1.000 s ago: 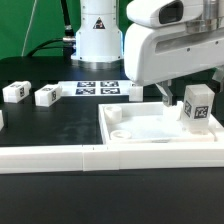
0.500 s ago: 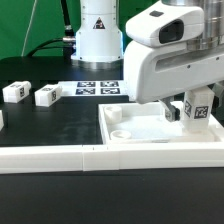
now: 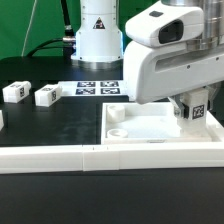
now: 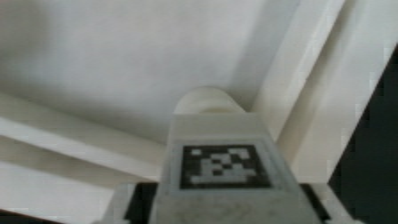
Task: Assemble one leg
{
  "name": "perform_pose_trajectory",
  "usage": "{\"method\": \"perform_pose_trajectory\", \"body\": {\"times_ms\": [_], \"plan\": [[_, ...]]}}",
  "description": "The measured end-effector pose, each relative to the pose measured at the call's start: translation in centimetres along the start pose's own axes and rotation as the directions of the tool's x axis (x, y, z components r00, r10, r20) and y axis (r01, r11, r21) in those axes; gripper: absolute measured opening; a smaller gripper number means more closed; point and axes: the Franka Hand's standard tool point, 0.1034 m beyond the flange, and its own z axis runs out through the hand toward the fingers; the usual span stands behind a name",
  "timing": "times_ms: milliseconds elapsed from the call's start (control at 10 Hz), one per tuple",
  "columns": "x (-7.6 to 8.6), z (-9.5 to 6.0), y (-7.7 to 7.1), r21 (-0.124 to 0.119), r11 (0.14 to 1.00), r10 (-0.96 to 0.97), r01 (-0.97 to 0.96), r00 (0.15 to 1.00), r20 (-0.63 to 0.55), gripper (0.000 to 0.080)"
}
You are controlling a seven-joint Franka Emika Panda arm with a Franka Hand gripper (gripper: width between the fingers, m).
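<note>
The leg (image 3: 198, 109) is a small white block with a black-and-white tag, standing upright over the near corner of the flat white panel (image 3: 150, 128) at the exterior view's right. My gripper (image 3: 189, 107) is shut on the leg, and the hand hides its top. In the wrist view the leg (image 4: 222, 150) fills the middle. It stands between the dark fingers (image 4: 148, 208) of the gripper (image 4: 222, 203), with the panel (image 4: 107, 60) beneath it.
Two more legs (image 3: 14, 92) (image 3: 47, 95) lie on the black table at the exterior view's left, and a third (image 3: 1, 118) shows at the edge. The marker board (image 3: 98, 88) lies at the back. A long white border rail (image 3: 60, 157) runs along the front.
The hand has turned and come down toward the exterior view's right, so it now covers the top of the leg. The leg has shifted only slightly.
</note>
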Motion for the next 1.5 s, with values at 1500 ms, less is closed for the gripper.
{"method": "perform_pose_trajectory", "body": {"times_ms": [1500], "plan": [[0.52,0.22,-0.56,0.055,0.192,0.981,-0.98,0.189,-0.043,0.0271]]}}
